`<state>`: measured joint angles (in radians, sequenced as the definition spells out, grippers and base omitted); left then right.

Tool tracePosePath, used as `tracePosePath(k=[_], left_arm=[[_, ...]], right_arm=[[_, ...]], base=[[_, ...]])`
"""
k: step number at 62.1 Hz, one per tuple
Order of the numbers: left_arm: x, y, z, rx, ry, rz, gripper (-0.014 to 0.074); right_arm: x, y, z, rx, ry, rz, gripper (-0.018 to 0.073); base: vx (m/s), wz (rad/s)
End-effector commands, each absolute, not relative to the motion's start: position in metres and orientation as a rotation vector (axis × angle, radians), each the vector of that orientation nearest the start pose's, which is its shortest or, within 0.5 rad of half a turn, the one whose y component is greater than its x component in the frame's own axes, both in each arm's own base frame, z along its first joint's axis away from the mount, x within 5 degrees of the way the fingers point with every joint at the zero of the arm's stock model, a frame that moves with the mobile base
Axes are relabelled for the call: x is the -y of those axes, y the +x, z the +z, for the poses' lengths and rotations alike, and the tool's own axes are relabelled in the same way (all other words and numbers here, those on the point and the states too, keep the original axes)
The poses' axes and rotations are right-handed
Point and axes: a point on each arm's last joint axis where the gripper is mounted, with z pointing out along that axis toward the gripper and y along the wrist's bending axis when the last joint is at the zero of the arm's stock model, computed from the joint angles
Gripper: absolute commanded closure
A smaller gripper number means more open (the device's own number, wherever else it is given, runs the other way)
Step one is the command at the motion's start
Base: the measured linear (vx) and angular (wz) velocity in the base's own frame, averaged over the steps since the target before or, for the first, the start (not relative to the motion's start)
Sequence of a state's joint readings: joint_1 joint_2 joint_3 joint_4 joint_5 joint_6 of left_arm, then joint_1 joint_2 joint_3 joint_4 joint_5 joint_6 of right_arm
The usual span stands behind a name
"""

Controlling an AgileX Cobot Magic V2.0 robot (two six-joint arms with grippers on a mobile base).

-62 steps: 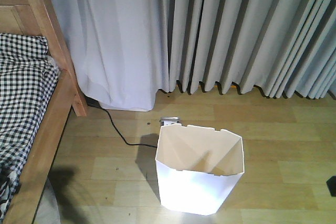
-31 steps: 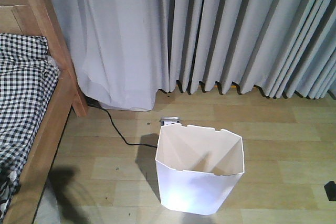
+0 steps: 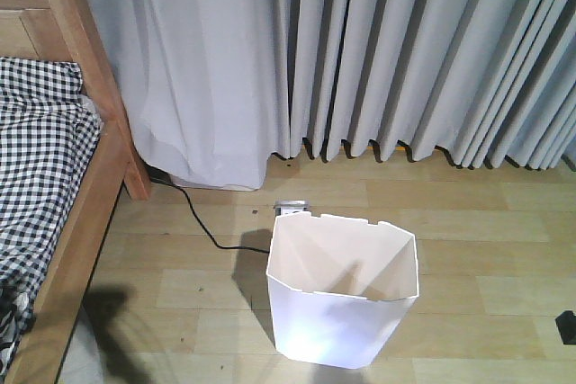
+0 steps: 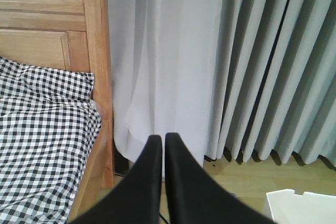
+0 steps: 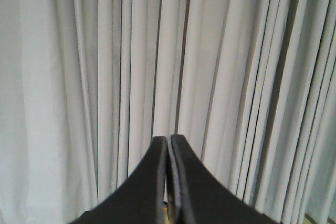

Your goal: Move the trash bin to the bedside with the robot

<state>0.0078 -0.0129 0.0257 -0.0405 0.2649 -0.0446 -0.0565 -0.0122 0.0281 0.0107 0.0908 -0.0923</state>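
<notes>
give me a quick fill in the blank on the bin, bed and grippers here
1. The trash bin stands upright on the ____ floor.
2. The bedding has a black-and-white ____ pattern.
3. Both the left gripper and right gripper are ____.

Missing words: wooden; checkered; shut

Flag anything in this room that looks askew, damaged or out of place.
Little stands out. The trash bin stands upright, undamaged and apparently empty. One oddity: a black cable trails loose across the floor from under the curtain, ending near a small grey object just behind the bin.
</notes>
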Motion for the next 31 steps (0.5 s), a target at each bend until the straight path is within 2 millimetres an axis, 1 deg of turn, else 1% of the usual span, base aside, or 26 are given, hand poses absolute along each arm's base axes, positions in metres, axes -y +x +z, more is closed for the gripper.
tracePosePath(k=[1, 31], left_arm=[[0.0003, 0.0553, 0.1843, -1.687, -0.08, -0.071, 0.0602], [0.0003, 0.0553, 0.1843, -1.687, -0.08, -0.071, 0.0602]], right_arm=[[0.0032, 0.0559, 0.201, -1.515, -0.031, -0.125, 0.0568], [0.0032, 0.0559, 0.201, -1.515, -0.031, -0.125, 0.0568]], base=[[0.0, 0.0], [0.0, 0.0]])
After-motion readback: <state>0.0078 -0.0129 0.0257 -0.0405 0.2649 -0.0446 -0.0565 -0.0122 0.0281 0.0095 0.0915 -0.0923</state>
